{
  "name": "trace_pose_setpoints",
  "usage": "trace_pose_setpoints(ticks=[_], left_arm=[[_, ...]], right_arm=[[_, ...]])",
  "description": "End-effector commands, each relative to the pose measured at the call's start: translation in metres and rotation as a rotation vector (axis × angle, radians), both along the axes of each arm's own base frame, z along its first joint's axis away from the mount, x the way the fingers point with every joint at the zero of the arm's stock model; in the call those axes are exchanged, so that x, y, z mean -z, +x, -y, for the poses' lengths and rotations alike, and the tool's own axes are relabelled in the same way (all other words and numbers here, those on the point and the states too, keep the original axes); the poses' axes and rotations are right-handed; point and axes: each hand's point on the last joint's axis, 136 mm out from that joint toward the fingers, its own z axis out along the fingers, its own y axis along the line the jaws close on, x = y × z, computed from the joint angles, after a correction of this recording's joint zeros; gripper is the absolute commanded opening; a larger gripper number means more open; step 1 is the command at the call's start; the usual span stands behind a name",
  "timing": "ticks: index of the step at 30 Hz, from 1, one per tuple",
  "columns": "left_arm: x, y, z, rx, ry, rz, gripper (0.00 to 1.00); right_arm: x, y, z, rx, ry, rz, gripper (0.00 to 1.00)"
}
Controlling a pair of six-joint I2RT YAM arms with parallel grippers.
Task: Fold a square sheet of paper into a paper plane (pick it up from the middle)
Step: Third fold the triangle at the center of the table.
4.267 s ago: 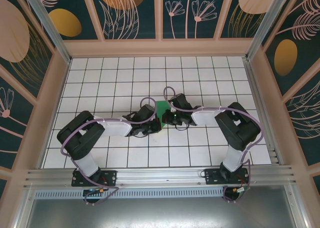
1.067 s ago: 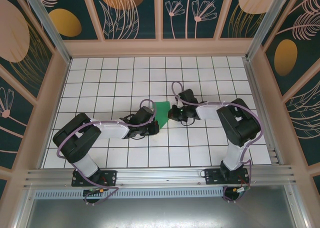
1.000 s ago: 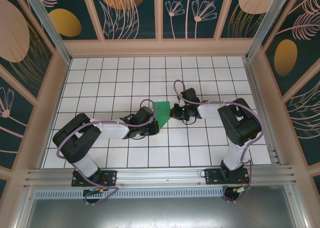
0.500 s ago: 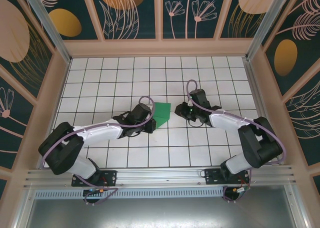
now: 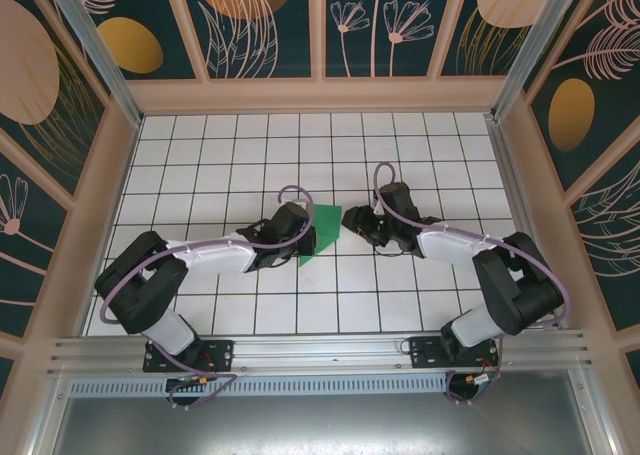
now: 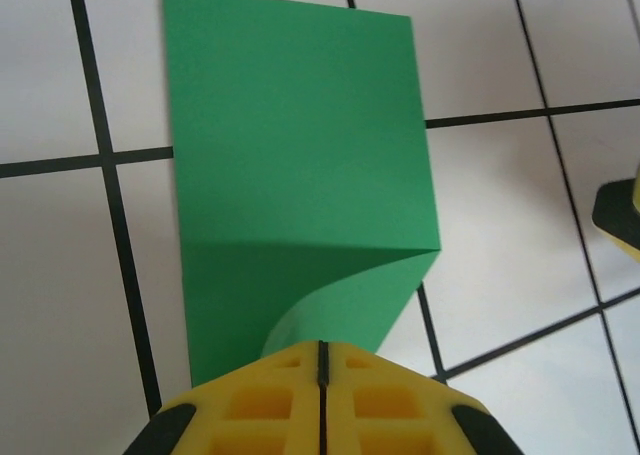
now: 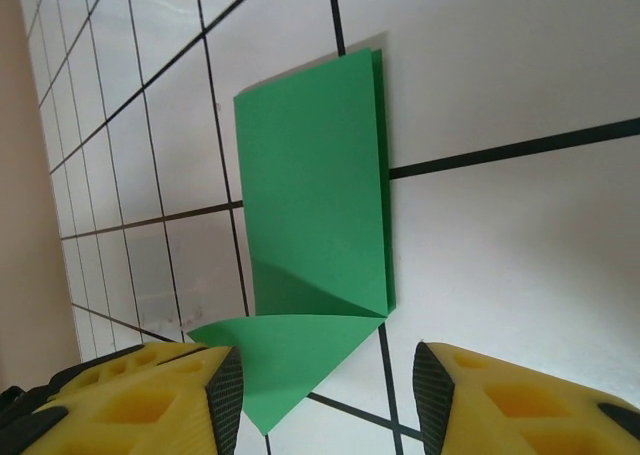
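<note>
The square sheet of paper (image 6: 300,145), folded into a strip with 1 corner turned over as a triangular flap, lies on the white tiled table (image 5: 250,165) between the arms. The left gripper (image 6: 320,347) is closed at the curling flap, whether pinching it I cannot tell; the right gripper (image 7: 328,375) stands open and empty nearby. The flap looks uncreased and may spring back, and a sideways push could skid the sheet, misaligning its 2 layers.
</note>
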Motion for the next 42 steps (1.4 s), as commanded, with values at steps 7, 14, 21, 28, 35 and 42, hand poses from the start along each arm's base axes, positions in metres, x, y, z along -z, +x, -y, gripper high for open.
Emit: trace_pose_setpoints(ticks=[7, 14, 21, 28, 35, 42], left_arm=[[0.026, 0.014, -0.011, -0.116, 0.058, -0.023, 0.03], [0.036, 0.008, -0.02, -0.151, 0.06, -0.049, 0.04], [0.049, 0.005, -0.024, -0.167, 0.083, -0.076, 0.03], [0.05, 0.005, -0.024, -0.173, 0.08, -0.079, 0.03], [0.049, 0.005, -0.024, -0.173, 0.081, -0.08, 0.02], [0.047, 0.004, -0.029, -0.189, 0.088, -0.074, 0.02]], right_arm=[[0.01, 0.0, -0.018, -0.042, 0.051, -0.044, 0.48], [0.015, 0.0, -0.031, -0.076, 0.044, -0.079, 0.45], [0.027, -0.004, -0.038, -0.101, 0.055, -0.123, 0.39], [0.033, -0.003, -0.041, -0.106, 0.032, -0.137, 0.39], [0.035, 0.001, -0.043, -0.108, 0.024, -0.14, 0.38], [0.044, 0.004, -0.028, -0.049, -0.051, -0.156, 0.39]])
